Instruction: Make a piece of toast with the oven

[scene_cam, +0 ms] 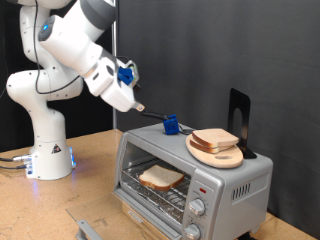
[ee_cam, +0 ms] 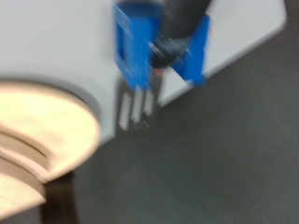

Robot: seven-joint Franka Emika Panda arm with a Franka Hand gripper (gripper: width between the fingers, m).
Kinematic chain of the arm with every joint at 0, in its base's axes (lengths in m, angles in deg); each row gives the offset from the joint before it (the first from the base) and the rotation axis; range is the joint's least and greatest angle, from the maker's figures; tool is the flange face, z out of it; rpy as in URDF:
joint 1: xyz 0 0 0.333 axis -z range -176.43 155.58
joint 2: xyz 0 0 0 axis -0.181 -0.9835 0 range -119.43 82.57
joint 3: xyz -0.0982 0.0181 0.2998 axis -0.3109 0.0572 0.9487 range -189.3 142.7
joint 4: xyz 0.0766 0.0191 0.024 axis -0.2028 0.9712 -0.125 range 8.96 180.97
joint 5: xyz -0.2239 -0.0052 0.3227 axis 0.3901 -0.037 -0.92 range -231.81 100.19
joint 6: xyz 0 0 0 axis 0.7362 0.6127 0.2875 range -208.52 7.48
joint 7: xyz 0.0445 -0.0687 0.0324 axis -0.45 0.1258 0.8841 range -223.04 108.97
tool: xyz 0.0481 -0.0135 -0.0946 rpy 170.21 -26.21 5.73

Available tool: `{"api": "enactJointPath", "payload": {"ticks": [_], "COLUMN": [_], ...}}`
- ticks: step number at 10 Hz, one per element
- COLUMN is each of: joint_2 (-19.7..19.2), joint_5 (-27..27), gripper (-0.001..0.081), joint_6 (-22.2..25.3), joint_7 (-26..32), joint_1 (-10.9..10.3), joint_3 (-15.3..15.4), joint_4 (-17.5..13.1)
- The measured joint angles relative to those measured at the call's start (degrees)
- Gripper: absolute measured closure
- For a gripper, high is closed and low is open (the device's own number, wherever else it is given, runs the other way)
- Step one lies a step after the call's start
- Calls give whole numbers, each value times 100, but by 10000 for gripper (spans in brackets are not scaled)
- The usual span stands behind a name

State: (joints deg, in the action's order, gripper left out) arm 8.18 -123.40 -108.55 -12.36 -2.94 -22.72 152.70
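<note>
Exterior view: the gripper, its opening impossible to judge, hovers above the oven roof beside the wooden plate of bread, while one piece of toast lies inside the oven on the wire rack, positioned for heating.

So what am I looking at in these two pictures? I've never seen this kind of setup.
The white machine is a robot arm standing on a wooden table. The wide picture comes from a camera off the arm. The blurry one comes from a camera on its hand.

The gripper hangs above the oven. A dark fork-like tool rests in a blue holder on the oven's top, beside a wooden plate stacked with bread slices.

The oven's door is open, and a piece of toast lies on the rack inside. The gripper isn't holding the tool.
</note>
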Motion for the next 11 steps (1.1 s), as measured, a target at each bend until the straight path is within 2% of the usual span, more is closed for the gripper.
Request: {"api": "enactJointPath", "payload": {"ticks": [3, 4, 5, 6, 8, 9, 11], "joint_2": [-392, -584, -576, -589, -728, -848, -1034], "joint_5": [645, 680, 673, 1032, 1680, 1852, 2032], "gripper": [124, 124, 124, 124, 124, 124, 124], "joint_6": [217, 304, 296, 675, 1894, 2466, 3203], "joint_7": [711, 999, 921, 517, -433, -719, -903], "joint_1": [280, 300, 301, 324, 425, 491, 613], "joint_3": [-389, -471, -455, -447, -521, -604, -795], "joint_4": [-122, -223, -218, -249, -464, -594, -776]}}
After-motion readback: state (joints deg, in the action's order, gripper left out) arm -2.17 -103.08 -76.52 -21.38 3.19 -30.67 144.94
